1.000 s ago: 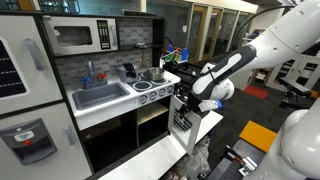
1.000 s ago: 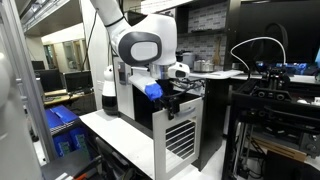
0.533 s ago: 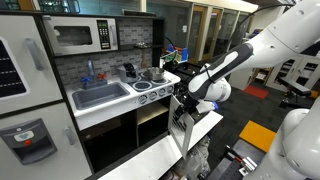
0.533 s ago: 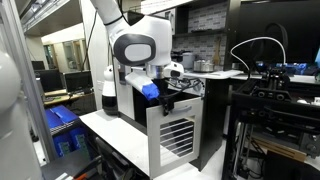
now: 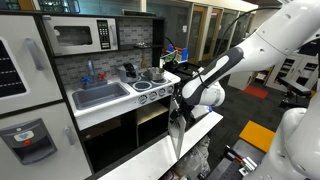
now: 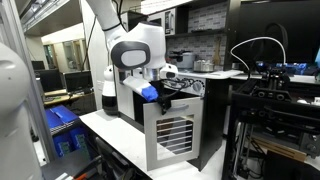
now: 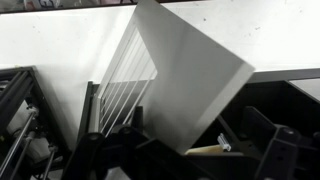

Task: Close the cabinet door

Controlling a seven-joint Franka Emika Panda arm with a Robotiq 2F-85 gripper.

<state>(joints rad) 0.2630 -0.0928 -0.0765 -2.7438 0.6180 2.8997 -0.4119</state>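
One cabinet door [image 5: 178, 132] is seen almost edge-on in an exterior view, swung out from the dark opening of the toy kitchen and not yet shut. The gripper [image 5: 186, 102] is held right at the top edge of the cabinet door. Whether its jaws are apart or together cannot be told from this side. The stove [image 5: 150, 87] is set on the counter [image 5: 105, 112] just above and behind the cabinet door. The sink [image 5: 100, 95] is placed farther along from the cabinet door, and the microwave [image 5: 80, 37] is mounted well above it.

In an exterior view the cabinet door [image 6: 170, 135] is shown nearly face-on, upright, with its grey striped panel framed in white. The gripper [image 6: 160, 96] is seen at the top edge of the cabinet door, dark and partly hidden, so its state cannot be told. The white arm [image 6: 135, 50] is raised above the cabinet door.

In the wrist view the cabinet door [image 7: 195, 85] is spread across the middle and appears slanted. Dark parts of the gripper [image 7: 180, 155] are seen on both sides of its near edge, but a clamp on it cannot be confirmed.
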